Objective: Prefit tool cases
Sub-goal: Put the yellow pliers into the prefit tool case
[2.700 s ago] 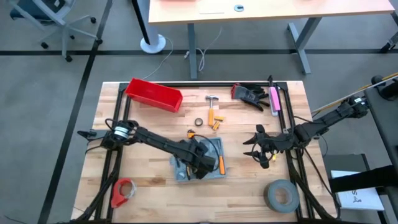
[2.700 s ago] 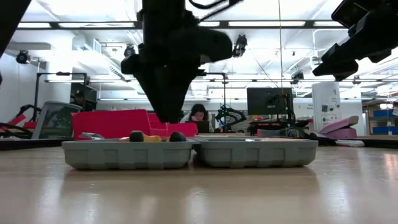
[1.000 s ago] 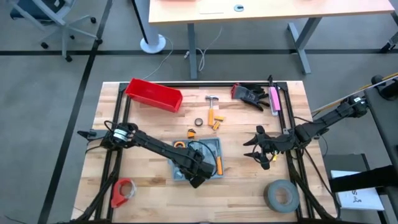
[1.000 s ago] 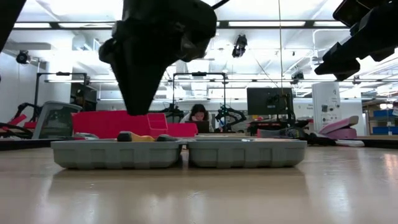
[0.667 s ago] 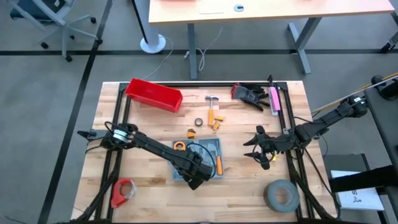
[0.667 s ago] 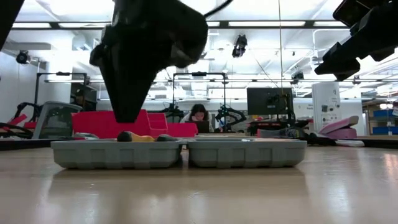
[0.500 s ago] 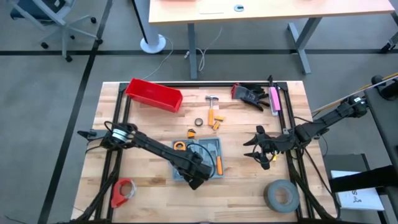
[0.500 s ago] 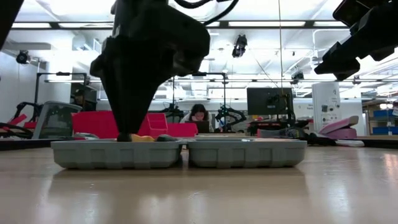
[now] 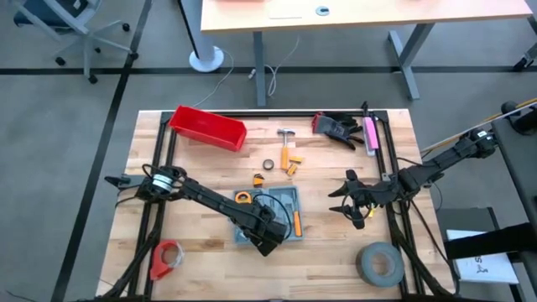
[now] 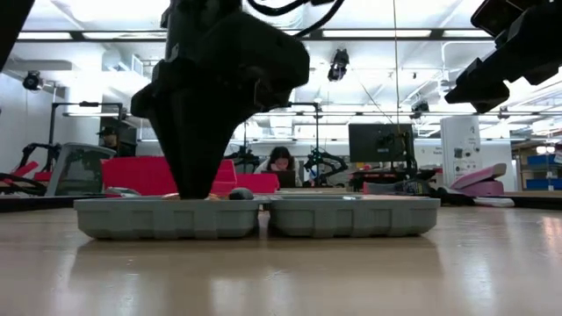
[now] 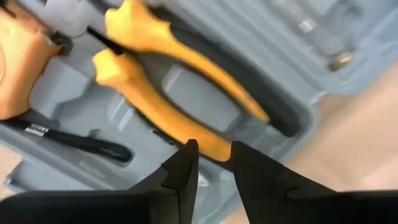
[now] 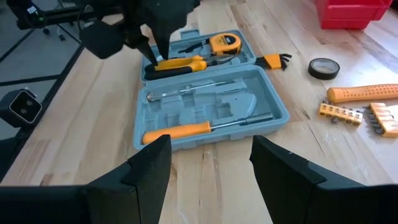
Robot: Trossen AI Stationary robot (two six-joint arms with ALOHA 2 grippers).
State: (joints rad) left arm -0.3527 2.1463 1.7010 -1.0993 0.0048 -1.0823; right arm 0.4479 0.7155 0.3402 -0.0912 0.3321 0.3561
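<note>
Grey floor [image 9: 67, 92] with dark tape lines; a far desk [image 9: 369, 15], an office chair [image 9: 63, 21] far left, bright ceiling lights [image 10: 369, 33].

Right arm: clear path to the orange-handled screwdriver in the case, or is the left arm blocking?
Probably yes. The screwdriver lies in the tool case half nearest the right gripper, which is open and faces it unobstructed. The left gripper works at the pliers on the far half.
</note>
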